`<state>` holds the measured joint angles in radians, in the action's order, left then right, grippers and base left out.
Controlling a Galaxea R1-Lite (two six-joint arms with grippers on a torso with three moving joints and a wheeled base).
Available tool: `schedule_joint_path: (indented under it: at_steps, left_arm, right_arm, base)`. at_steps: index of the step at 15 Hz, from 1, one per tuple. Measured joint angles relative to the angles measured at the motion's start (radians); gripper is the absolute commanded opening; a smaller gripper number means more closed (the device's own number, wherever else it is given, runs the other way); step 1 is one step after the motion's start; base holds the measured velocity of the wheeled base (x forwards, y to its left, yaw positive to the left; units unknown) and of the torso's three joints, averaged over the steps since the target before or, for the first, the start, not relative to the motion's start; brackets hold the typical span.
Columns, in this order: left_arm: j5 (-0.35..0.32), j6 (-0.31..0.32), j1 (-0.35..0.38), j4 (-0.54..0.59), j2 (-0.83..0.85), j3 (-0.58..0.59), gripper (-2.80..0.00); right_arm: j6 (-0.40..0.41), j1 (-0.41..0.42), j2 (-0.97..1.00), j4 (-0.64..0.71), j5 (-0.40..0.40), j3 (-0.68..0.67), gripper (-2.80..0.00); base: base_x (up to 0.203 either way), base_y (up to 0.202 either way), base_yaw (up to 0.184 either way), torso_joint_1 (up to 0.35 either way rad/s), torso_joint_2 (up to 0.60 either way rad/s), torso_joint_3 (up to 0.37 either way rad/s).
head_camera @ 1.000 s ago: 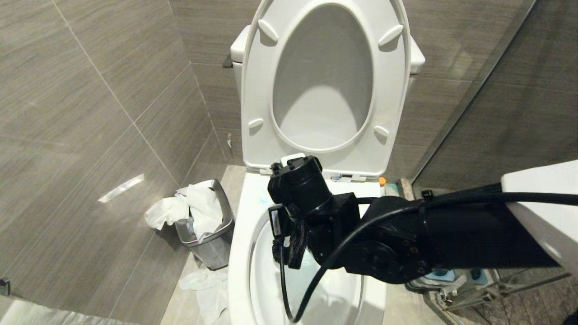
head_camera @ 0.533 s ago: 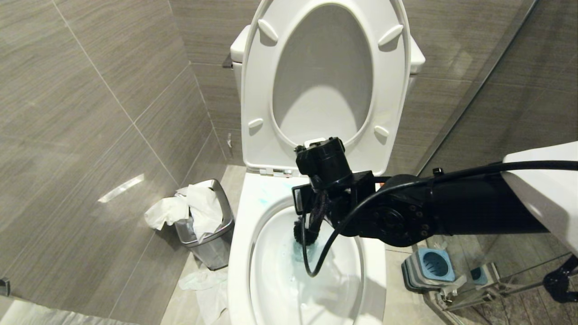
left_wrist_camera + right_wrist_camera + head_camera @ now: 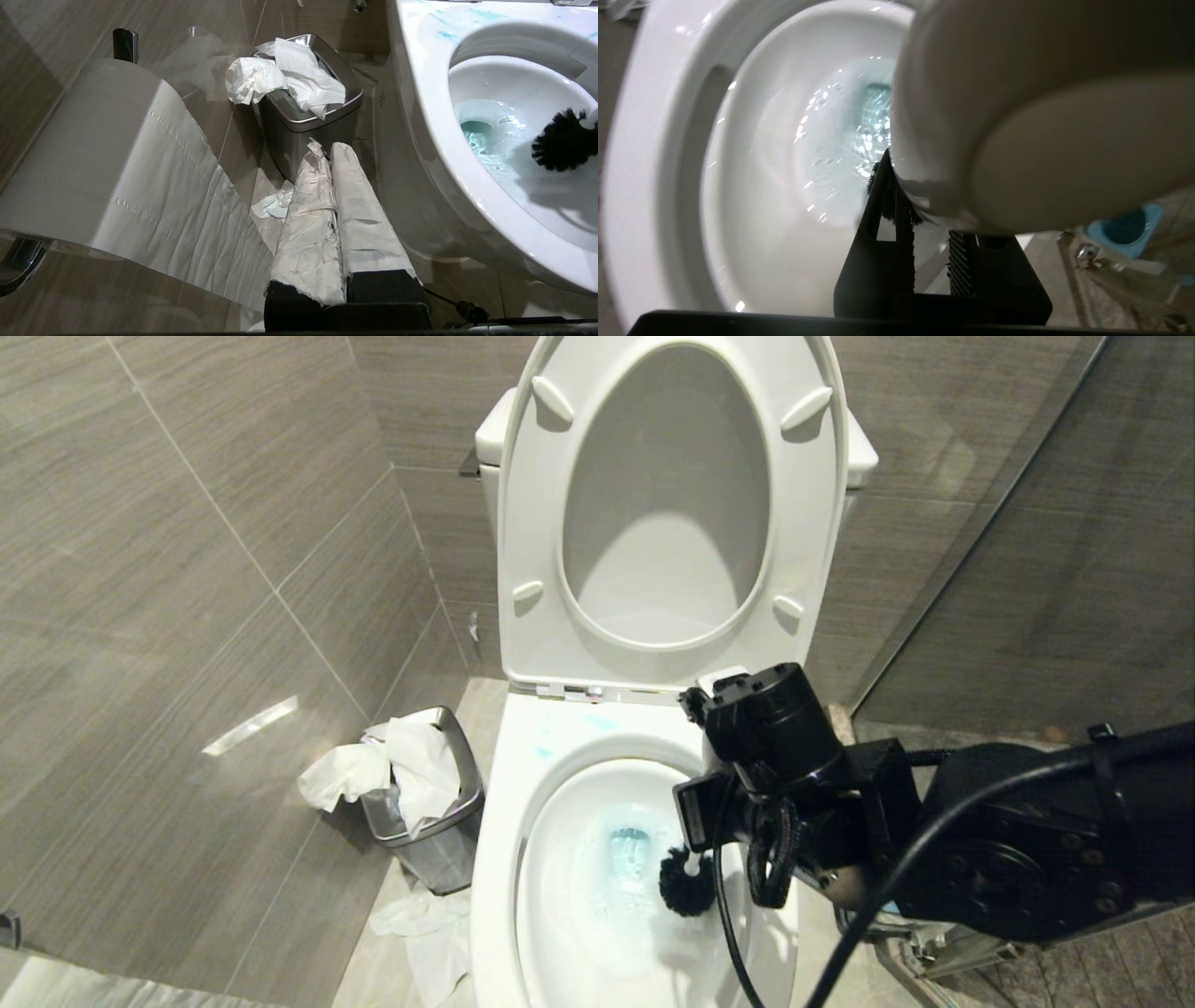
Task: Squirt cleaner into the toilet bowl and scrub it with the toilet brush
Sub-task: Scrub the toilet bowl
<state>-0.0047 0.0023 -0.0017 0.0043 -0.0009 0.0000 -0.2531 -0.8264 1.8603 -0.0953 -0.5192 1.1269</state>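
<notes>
The white toilet bowl stands open, with its seat raised against the tank. Turquoise cleaner tints the water at the bottom, and pale blue streaks mark the back of the rim. My right gripper hangs over the bowl's right side, shut on the toilet brush. The brush's black bristle head rests against the right inner wall, beside the tinted water. In the right wrist view the white handle knob fills the space above the gripper. My left gripper is shut and empty, parked low beside the bowl.
A small steel bin stuffed with tissue stands on the floor left of the toilet, with paper scraps below it. A toilet-paper roll hangs close to the left gripper. The blue brush holder sits on the floor right of the toilet.
My right arm has swung from the bowl's left-middle to its right side. The brush head moved with it across the bowl to the right wall. The left arm stayed still.
</notes>
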Motion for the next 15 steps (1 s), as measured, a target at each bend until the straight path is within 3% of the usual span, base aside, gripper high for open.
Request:
schedule_joint_path:
  at_steps: [4, 7, 11, 15]
  left_arm:
    - [0.0, 0.0, 0.0, 0.0, 0.0, 0.0, -2.8]
    - [0.0, 0.0, 0.0, 0.0, 0.0, 0.0, -2.8]
    - [0.0, 0.0, 0.0, 0.0, 0.0, 0.0, -2.8]
    - [0.0, 0.0, 0.0, 0.0, 0.0, 0.0, -2.8]
  right_arm:
    - [-0.073, -0.123, -0.046, -0.002, 0.002, -0.044, -2.8]
    - [-0.092, -0.177, -0.011, -0.002, 0.001, 0.027, -2.8]
    - [-0.08, -0.173, 0.101, 0.001, -0.006, 0.225, -2.8]
    - [-0.016, -0.087, 0.211, 0.003, -0.006, 0.387, -2.8]
  base:
    - [0.0, 0.0, 0.0, 0.0, 0.0, 0.0]
    - [0.0, 0.0, 0.0, 0.0, 0.0, 0.0]
    - [0.0, 0.0, 0.0, 0.0, 0.0, 0.0]
    - [0.0, 0.0, 0.0, 0.0, 0.0, 0.0]
